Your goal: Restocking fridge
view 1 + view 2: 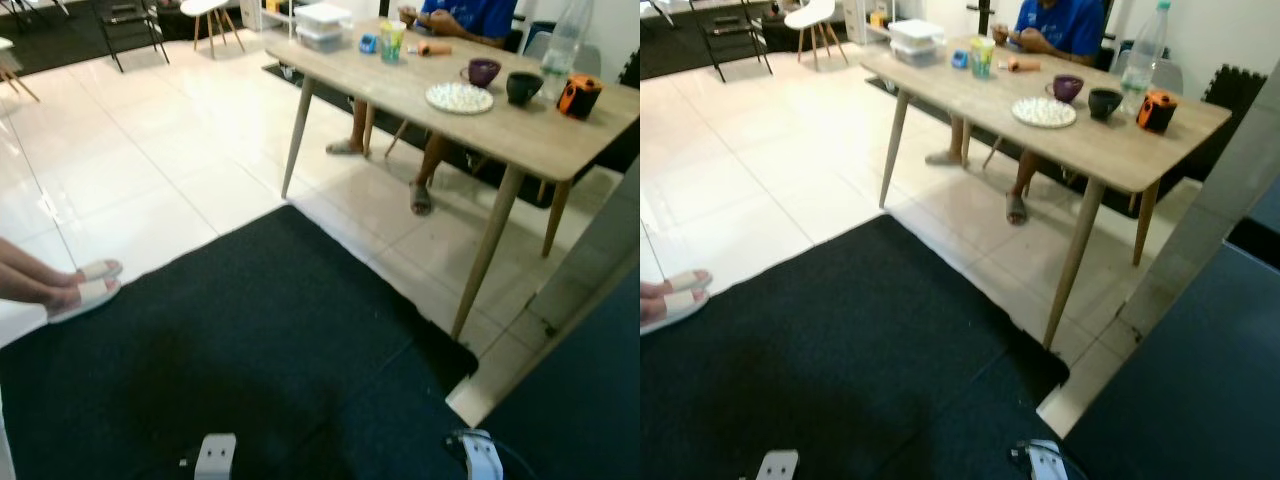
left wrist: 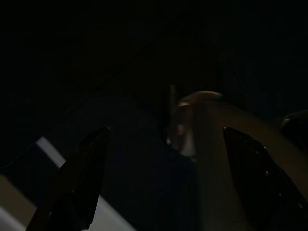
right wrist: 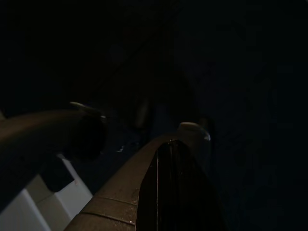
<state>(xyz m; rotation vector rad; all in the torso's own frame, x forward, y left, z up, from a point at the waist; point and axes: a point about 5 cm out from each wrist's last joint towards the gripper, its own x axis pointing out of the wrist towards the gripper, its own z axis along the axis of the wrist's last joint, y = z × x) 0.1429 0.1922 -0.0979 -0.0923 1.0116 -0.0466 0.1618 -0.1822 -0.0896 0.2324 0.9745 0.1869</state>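
A light wooden table (image 1: 400, 85) stands ahead on the right. On it are a clear plastic bottle (image 1: 562, 40), an orange object (image 1: 579, 95), a black cup (image 1: 522, 87), a purple cup (image 1: 484, 71), a white plate (image 1: 459, 97), a yellow-green cup (image 1: 392, 40) and stacked clear containers (image 1: 322, 25). Both arms hang low over the black rug: the left arm (image 1: 215, 455) and the right arm (image 1: 482, 455) show at the bottom edge. In the dark left wrist view my left gripper (image 2: 163, 132) is open and holds nothing. The right wrist view is too dark to read the right gripper (image 3: 171, 183).
A person in a blue shirt (image 1: 465, 15) sits behind the table, feet under it. Another person's feet in white slippers (image 1: 85, 290) rest at the rug's left edge. A tall grey panel (image 1: 600, 250) rises on the right. White tiles and chairs (image 1: 210, 12) lie beyond.
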